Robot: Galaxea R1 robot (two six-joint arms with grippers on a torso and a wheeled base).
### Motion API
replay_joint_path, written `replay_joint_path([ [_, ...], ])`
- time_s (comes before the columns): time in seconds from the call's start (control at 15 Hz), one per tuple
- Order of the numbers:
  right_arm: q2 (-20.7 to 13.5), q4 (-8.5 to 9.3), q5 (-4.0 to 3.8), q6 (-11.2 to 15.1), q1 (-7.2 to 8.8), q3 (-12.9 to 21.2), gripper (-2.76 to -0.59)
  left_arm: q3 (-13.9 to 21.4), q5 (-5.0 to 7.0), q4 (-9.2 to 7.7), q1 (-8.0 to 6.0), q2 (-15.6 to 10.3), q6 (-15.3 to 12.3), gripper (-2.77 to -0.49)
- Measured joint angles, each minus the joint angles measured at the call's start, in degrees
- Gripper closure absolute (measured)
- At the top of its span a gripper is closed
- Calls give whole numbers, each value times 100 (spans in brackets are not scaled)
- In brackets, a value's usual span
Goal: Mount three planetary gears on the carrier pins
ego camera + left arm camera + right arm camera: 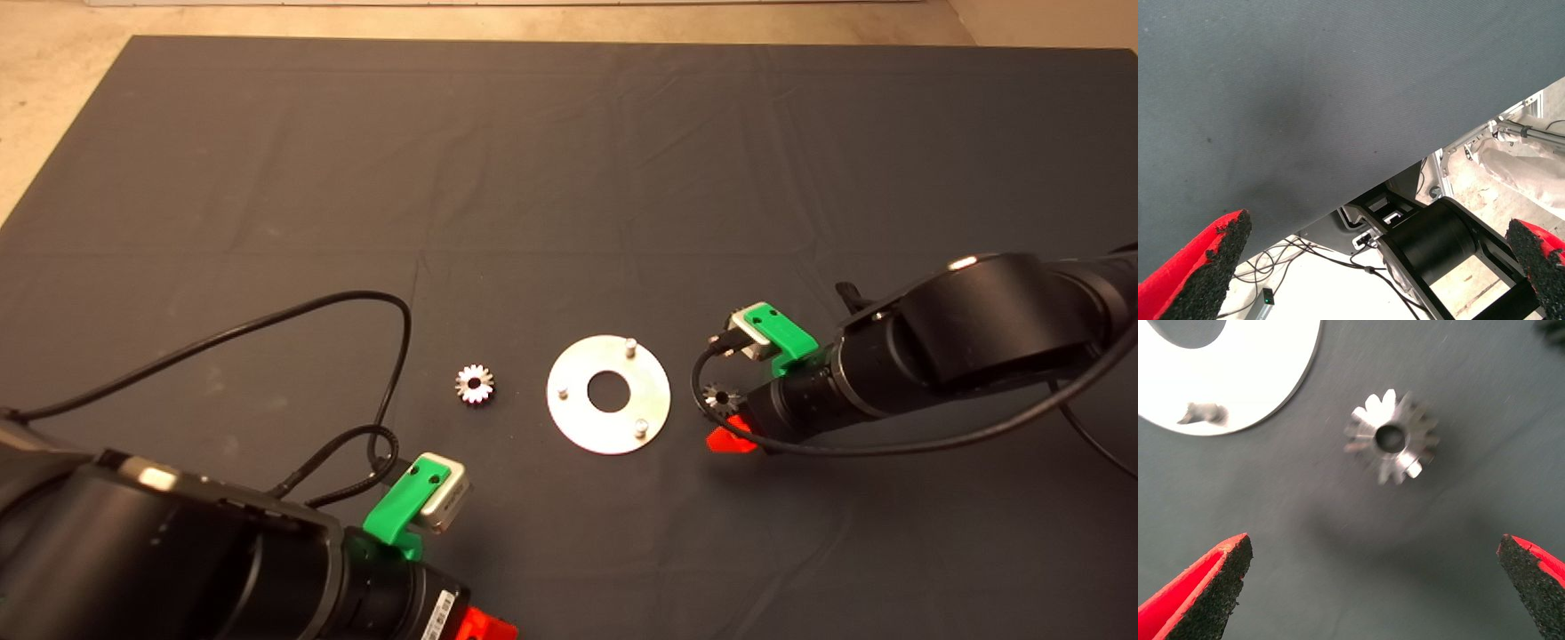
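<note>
The shiny round disc (pixel 608 394) lies mid-mat with three carrier pins (pixel 630 347) standing bare on it. One planetary gear (pixel 474 384) lies flat to the left of the disc. A second gear (pixel 718 396) lies just off the disc's right edge. My right gripper (pixel 729 416) hovers over that gear. In the right wrist view the gripper (pixel 1371 587) is open, its pads (pixel 1205 593) wide apart, with the gear (pixel 1391 439) on the mat ahead of them and untouched. The disc's edge (pixel 1238 380) and one pin (pixel 1201 413) show beside it. A third gear is partly in view.
My left gripper (pixel 484 627) waits at the mat's near edge, open (pixel 1368 267), looking past the mat's edge (pixel 1405 167) at the floor and the robot's base. Its black cable (pixel 391 356) loops over the mat left of the gear. The third gear, dark and blurred, lies beyond the right gear.
</note>
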Motion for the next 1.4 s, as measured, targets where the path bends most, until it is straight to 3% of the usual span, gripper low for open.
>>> replay_joint_path([
  [0.07,23,0,-57,-93,0,-62,-275,0,0,0,1,-2,0,-276],
  [0.27,36,1,-98,-200,-2,-179,-275,0,-11,0,0,-10,0,-276],
  [0.53,111,-4,-79,-418,-50,-557,-275,0,-84,0,0,-11,0,-276],
  [0.73,287,-10,-64,-483,-273,-714,-275,0,-139,0,0,-1,0,-276],
  [0.8,296,-28,-35,-490,-267,-714,-275,0,-179,0,0,-2,-1,-276],
  [1.4,425,-54,-42,-579,-271,-927,-254,0,-219,7,0,-7,-4,-276],
])
